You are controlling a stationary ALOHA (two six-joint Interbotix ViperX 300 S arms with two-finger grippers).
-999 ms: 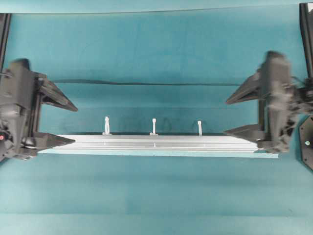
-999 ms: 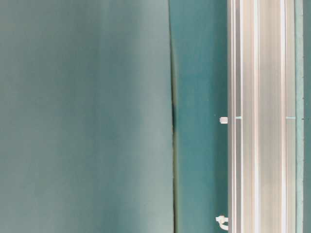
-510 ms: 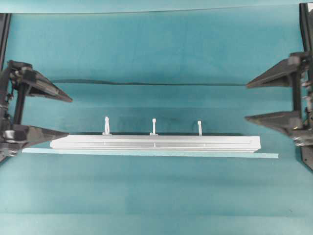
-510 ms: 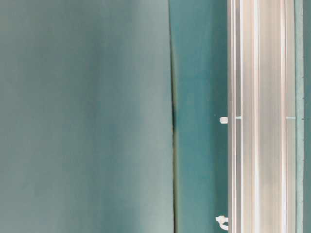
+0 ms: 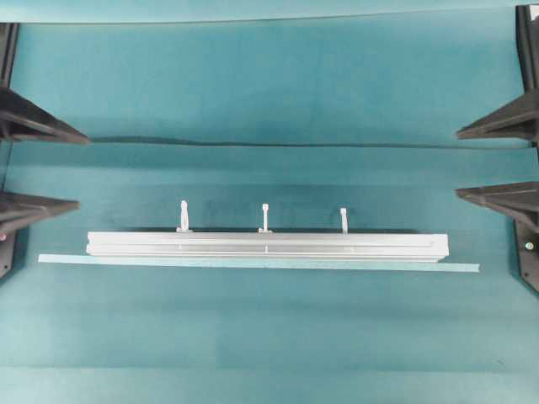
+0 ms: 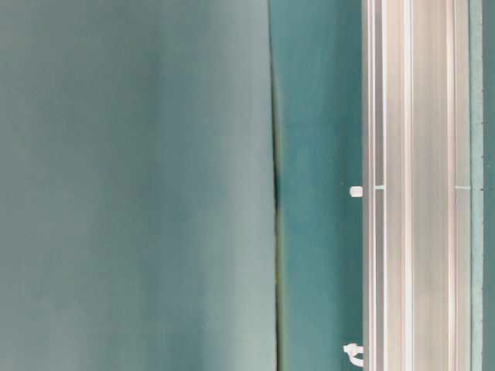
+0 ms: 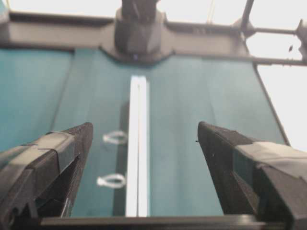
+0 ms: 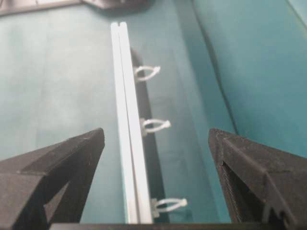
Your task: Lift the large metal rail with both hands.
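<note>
The large metal rail point(image 5: 268, 245) lies flat on the teal cloth, running left to right, with three white zip ties point(image 5: 264, 217) standing out of its far side. My left gripper point(image 5: 82, 170) is open at the left edge, its fingertips clear of the rail's left end. My right gripper point(image 5: 457, 164) is open at the right edge, just beyond the rail's right end. In the left wrist view the rail point(image 7: 138, 143) runs away between the wide-open fingers of that gripper point(image 7: 145, 127). The right wrist view shows the rail point(image 8: 127, 120) below the open gripper point(image 8: 156, 132). Neither holds anything.
A thin pale tape strip point(image 5: 253, 263) lies along the rail's near side and reaches past both ends. A dark crease point(image 5: 253, 143) crosses the cloth behind the rail. A black mount point(image 5: 529, 252) sits at the right edge. The table-level view shows the rail point(image 6: 418, 185) close up.
Both grippers have drawn back outward from the rail's ends toward the edges of the overhead view, staying open. The rail has not moved.
</note>
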